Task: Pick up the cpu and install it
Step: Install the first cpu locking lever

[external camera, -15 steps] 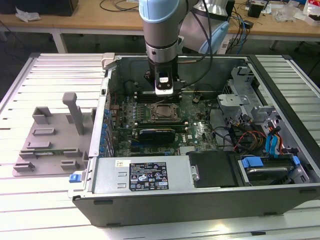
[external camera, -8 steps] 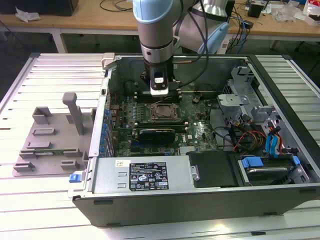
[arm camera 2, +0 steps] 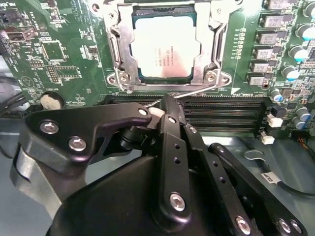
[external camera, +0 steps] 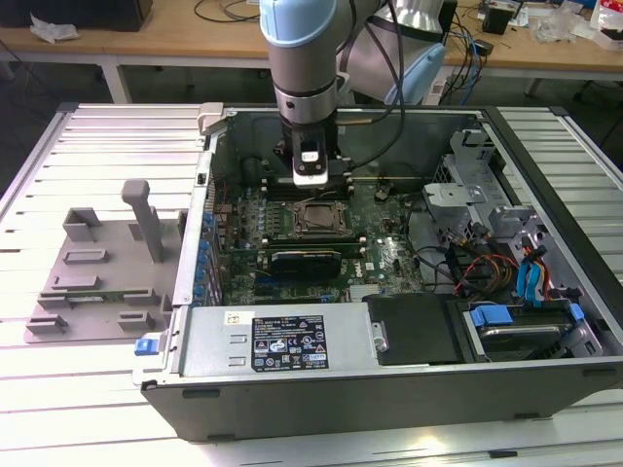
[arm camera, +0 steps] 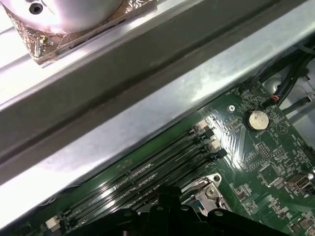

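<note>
Already the cpu lies flat in the motherboard socket, its metal frame open around it. Just beside it, over the memory slots, the gripper hangs with fingers pressed together, empty, inside the computer case.

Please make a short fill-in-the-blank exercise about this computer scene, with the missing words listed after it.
1. The cpu lies inside the metal frame of the ____.
2. The gripper hangs over the black memory ____ beside the socket.
3. The circuit board is coloured ____.
4. In the exterior view, a grey tray lies outside the case, on the exterior view's ____.

Missing words: socket; slots; green; left
</note>
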`<state>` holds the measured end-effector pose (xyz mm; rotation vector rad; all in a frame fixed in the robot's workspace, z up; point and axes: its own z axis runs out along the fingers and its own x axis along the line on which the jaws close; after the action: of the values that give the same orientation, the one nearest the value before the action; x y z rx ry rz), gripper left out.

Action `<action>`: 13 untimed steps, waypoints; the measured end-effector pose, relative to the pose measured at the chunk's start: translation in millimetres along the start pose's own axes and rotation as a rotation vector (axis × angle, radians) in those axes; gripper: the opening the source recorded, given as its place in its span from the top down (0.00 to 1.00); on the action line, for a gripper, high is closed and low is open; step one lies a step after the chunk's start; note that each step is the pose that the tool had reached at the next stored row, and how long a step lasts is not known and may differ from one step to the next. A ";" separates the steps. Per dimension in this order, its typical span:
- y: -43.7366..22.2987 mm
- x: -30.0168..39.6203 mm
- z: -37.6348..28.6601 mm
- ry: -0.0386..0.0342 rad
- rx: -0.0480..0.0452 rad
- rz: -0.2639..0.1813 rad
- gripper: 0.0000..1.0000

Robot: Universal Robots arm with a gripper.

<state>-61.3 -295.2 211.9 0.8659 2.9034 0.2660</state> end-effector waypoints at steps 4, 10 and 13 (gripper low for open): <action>1.6 -0.6 2.9 -0.0053 0.0082 -0.001 0.89; 3.7 1.2 10.1 -0.0242 0.0379 -0.007 0.89; 4.1 1.2 9.7 -0.0240 0.0377 -0.007 0.89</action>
<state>-58.8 -289.9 203.2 0.8583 2.8976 0.1995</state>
